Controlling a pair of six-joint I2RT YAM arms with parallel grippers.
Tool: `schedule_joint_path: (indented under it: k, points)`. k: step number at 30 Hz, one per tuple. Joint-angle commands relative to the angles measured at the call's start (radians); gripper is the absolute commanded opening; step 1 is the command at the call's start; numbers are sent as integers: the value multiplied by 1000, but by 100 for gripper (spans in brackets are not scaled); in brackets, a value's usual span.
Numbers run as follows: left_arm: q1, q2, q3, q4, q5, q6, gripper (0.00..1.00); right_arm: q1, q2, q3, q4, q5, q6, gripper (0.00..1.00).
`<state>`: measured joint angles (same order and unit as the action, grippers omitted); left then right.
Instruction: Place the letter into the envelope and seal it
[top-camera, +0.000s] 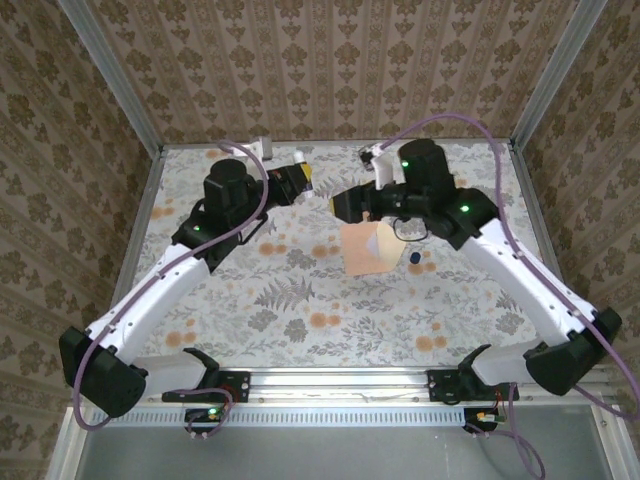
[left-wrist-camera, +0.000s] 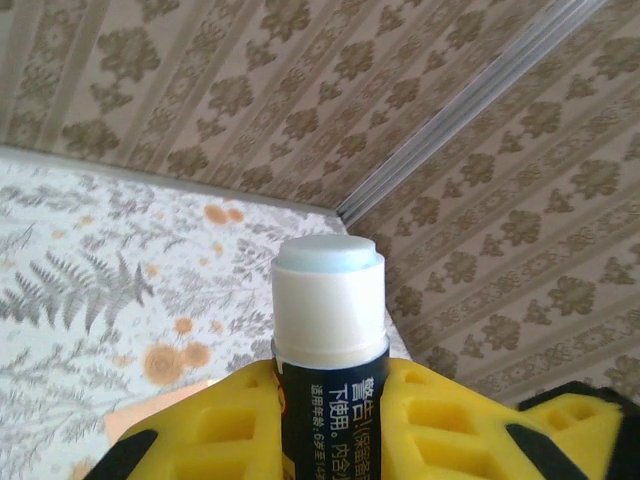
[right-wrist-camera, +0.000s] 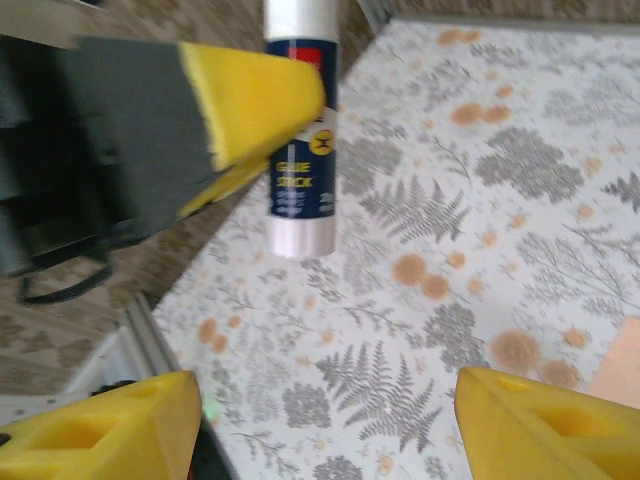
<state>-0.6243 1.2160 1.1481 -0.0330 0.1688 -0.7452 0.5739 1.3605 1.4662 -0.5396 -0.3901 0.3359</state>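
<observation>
- Looking down from the top external view: the envelope (top-camera: 365, 248) lies flat on the floral surface (top-camera: 300, 300), about midway between the two arms. It is peach, with a paler triangular face on its right half.
- The right pincer (top-camera: 345, 205) hangs over the envelope's far-left corner. Its jaw gap cannot be read from this height.
- The left pincer (top-camera: 298, 180) sits beyond the envelope's far-left corner and apart from it, with its yellow tips aimed toward the right pincer.
- A small dark blue object (top-camera: 413, 258) lies just right of the envelope, not touching it.
- Left wrist view: a glue stick (left-wrist-camera: 330, 330) stands upright between the yellow pads (left-wrist-camera: 220, 430). The left pincer is narrow and clamped on the stick's black printed barrel, and the stick's white end points at the wallpaper (left-wrist-camera: 480, 200).
- A peach corner of the envelope (left-wrist-camera: 150, 425) shows low beside the left pad.
- Right wrist view: the right pincer's yellow fingertips (right-wrist-camera: 100, 430) sit at the two bottom corners, so the jaws are wide and hold nothing. Floral surface shows between them.
- Up and left of the envelope's corner (right-wrist-camera: 620, 360), the glue stick (right-wrist-camera: 300, 170) is gripped by the left pincer's yellow pad.
</observation>
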Motion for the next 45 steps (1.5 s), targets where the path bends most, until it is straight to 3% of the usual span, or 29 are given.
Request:
schedule_joint_path:
  k: [1, 5, 21, 29, 45]
  points:
    - [-48, 12, 19, -28, -131, -65, 0, 40, 25, 4, -7, 137, -2, 69]
    - [-67, 32, 1, 11, -126, -107, 0, 72, 107, 30, -5, 137, -5, 67]
    - [-76, 36, -26, 45, -42, -144, 0, 80, 139, 13, 84, 95, -2, 59]
    - [-76, 30, -48, 90, -9, -160, 0, 78, 143, 8, 100, 86, -3, 40]
    - [-55, 28, -73, 170, 43, -175, 0, 46, 118, -31, 157, 8, 40, 22]
